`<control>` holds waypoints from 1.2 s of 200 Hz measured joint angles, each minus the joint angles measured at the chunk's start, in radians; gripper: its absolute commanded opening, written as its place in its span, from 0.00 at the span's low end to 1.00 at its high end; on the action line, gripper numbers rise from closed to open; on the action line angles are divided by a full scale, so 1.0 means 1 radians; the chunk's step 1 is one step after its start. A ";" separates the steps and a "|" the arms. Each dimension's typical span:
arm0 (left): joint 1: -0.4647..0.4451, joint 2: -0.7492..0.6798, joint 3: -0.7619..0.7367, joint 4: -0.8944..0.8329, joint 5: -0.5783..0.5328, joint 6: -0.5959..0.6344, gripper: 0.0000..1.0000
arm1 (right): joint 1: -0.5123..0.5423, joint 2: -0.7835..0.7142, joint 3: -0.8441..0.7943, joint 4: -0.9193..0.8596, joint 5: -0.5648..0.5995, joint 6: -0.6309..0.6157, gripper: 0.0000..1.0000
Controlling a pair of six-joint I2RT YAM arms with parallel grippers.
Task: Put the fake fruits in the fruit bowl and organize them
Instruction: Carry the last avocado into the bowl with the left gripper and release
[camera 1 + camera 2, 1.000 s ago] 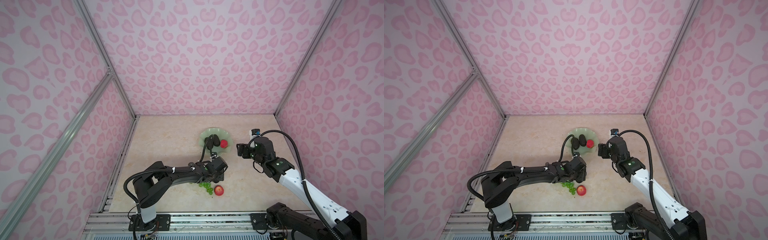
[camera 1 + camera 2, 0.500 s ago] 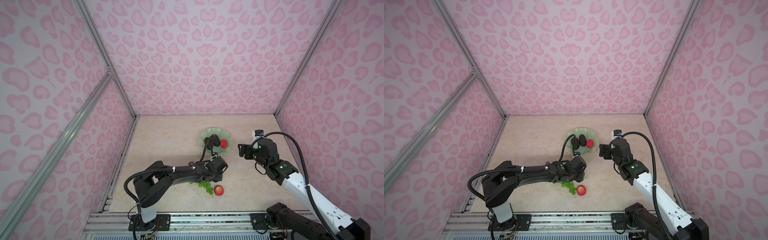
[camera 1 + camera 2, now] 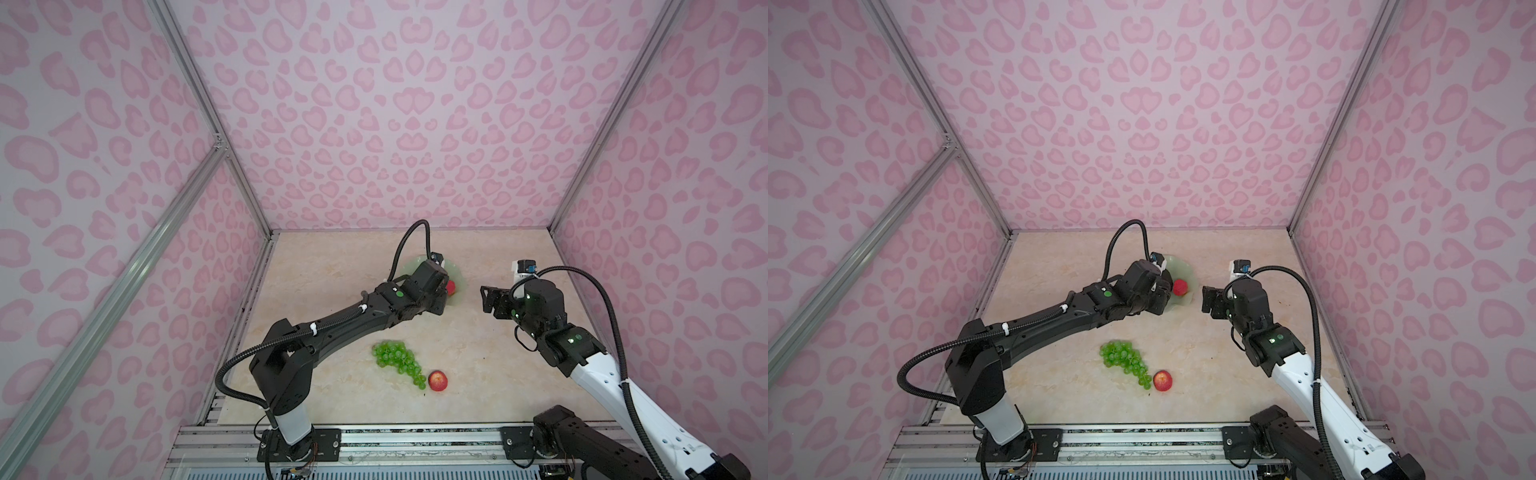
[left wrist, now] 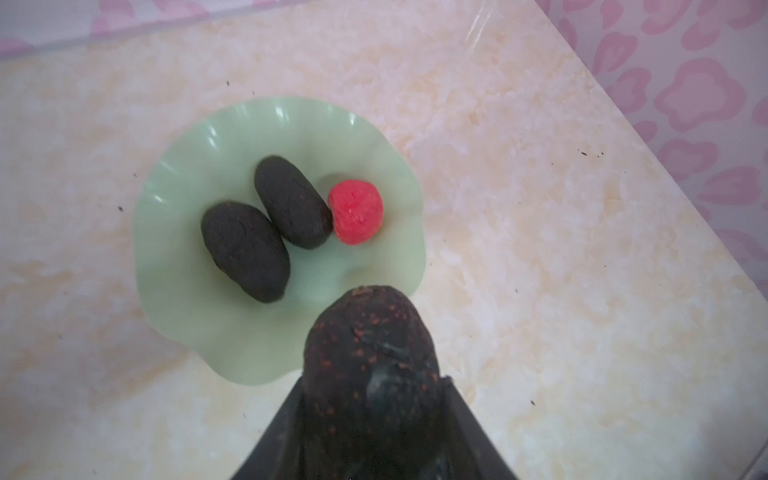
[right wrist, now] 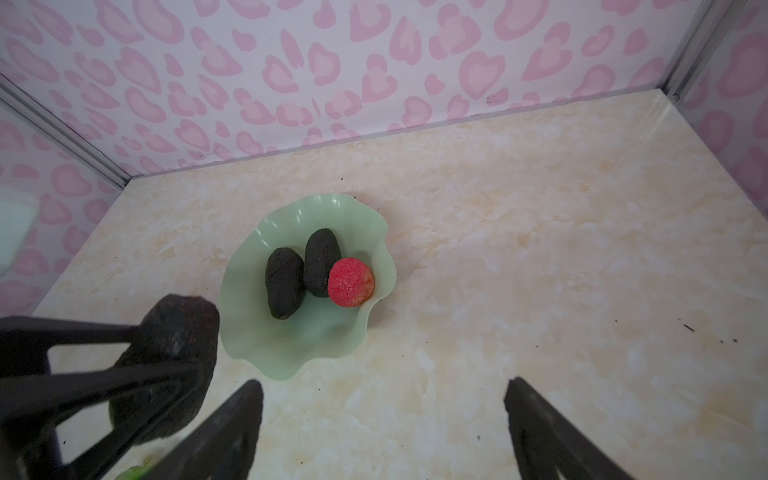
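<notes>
The left gripper (image 5: 168,351) has just pinched shut on the third avocado (image 4: 370,374) and carried it up and away from the grape bunch (image 3: 395,359). It now hangs over the near rim of the fruit bowl (image 4: 187,316). Inside the bowl, two avocados (image 4: 245,251) lie touching, with a red fruit (image 4: 355,212) against the right one. The right gripper (image 5: 384,386) hovers right of the bowl, jaws spread and empty. A release should finish the avocados. The grapes and the second red fruit (image 3: 437,380) lie on the near table (image 3: 478,374), not yet collected.
</notes>
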 measured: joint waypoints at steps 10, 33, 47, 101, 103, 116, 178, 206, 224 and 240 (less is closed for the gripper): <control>0.010 0.023 0.025 -0.010 0.010 0.060 0.33 | 0.000 -0.018 -0.010 0.000 -0.016 -0.001 0.94; 0.019 0.089 0.087 -0.047 0.032 0.174 0.34 | 0.000 -0.055 -0.026 0.004 -0.040 -0.002 0.95; 0.026 0.127 0.115 -0.055 0.031 0.232 0.34 | 0.000 -0.072 -0.030 0.003 -0.045 0.000 0.95; 0.059 0.254 0.188 -0.070 0.004 0.368 0.35 | -0.002 -0.115 -0.050 0.005 -0.059 0.013 0.95; 0.059 0.260 0.193 -0.069 0.004 0.372 0.35 | -0.002 -0.115 -0.051 0.003 -0.060 0.016 0.95; 0.062 0.294 0.220 -0.075 -0.003 0.395 0.35 | -0.002 -0.115 -0.056 0.005 -0.065 0.023 0.95; 0.061 0.403 0.289 -0.085 -0.002 0.472 0.49 | -0.003 -0.108 -0.059 0.006 -0.066 0.037 0.95; 0.062 0.408 0.290 -0.095 -0.002 0.483 0.60 | -0.004 -0.108 -0.059 0.005 -0.066 0.037 0.95; 0.063 0.407 0.290 -0.089 -0.002 0.486 0.62 | -0.005 -0.106 -0.059 0.006 -0.066 0.037 0.95; 0.063 0.405 0.290 -0.088 -0.002 0.488 0.63 | -0.005 -0.101 -0.059 0.006 -0.066 0.042 0.95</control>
